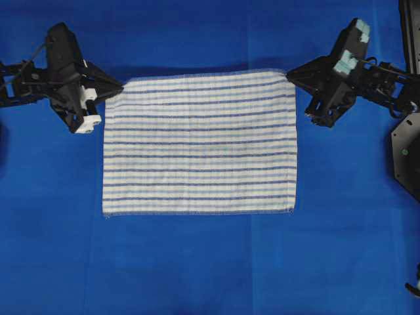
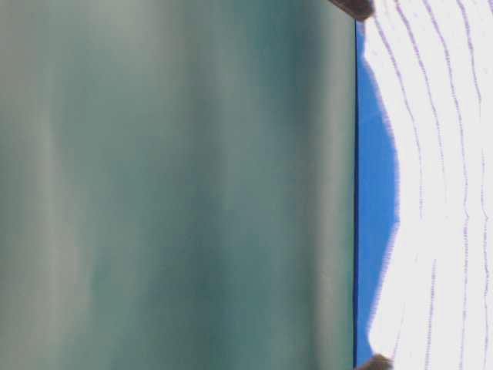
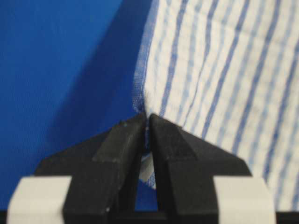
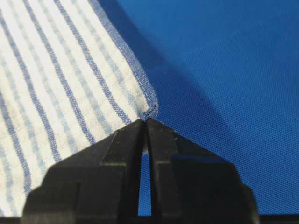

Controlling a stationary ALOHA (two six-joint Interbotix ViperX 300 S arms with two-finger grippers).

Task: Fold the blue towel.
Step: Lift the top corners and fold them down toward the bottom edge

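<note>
Overhead exterior, blue towel (image 1: 200, 142) on blue table covering (image 1: 197, 269)

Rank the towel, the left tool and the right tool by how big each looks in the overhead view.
1. towel, by far the largest.
2. left tool and right tool: they look about alike, so I will not rank one above the other.

blue towel (image 1: 200, 144) (striped) on blue table covering (image 1: 197, 262)
</note>
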